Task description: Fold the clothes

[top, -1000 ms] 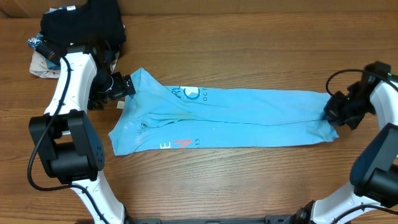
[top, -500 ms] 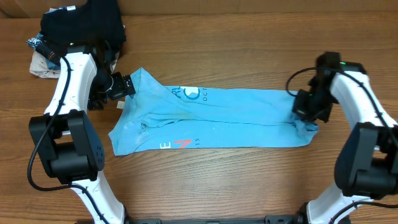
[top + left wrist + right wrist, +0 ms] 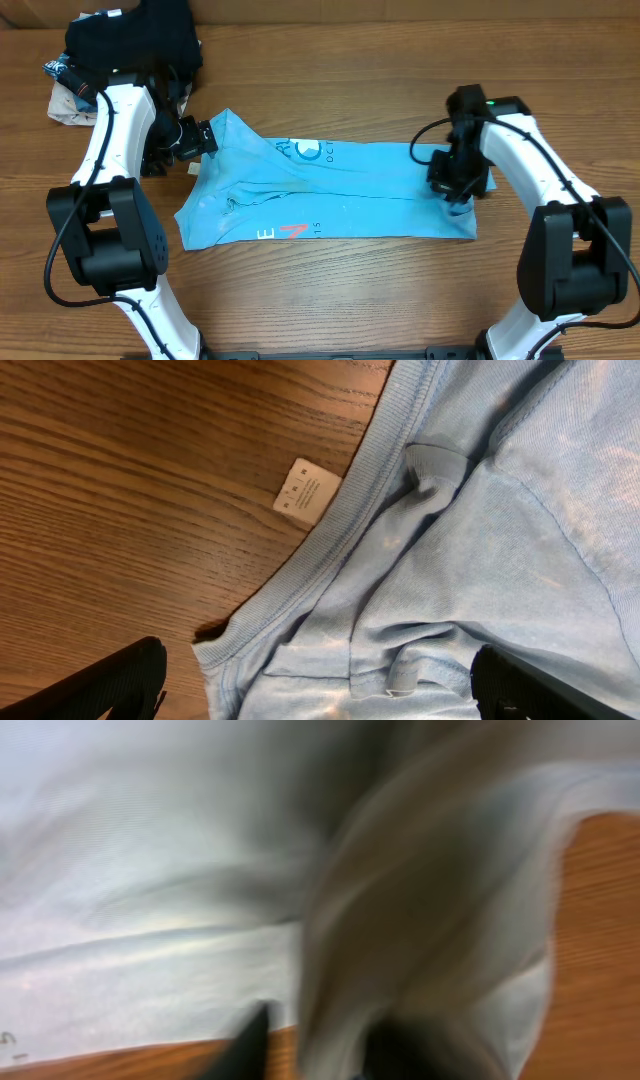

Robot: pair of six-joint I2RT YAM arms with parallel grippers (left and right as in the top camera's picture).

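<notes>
The T-shirt lies in front of you across the middle of the table, flattened into a long sky-blue strip that runs from left to right. Its wider, rumpled end is on the left. A small dark blue and white print shows near the far edge, and red and white lettering runs along the near edge. At the left end you can see the ribbed neckline curving over the wood, with a small white label lying flat on the table just outside it. Your left gripper sits at that far-left corner of the shirt, just beside the collar. In the left wrist view its two fingers stand wide apart with nothing between them, so the jaws are released and hold no cloth. Your right gripper is down on the opposite end of the strip, where the fabric is bunched and doubled over beneath it. The right wrist view is heavily blurred and filled with pale cloth and a strip of wood, so you cannot tell whether those jaws are clenched on the fabric or apart. Well beyond the shirt, at the far-left corner of the table behind your left arm, sits a pile of dark folded garments, with something pale and crumpled at its near edge.
</notes>
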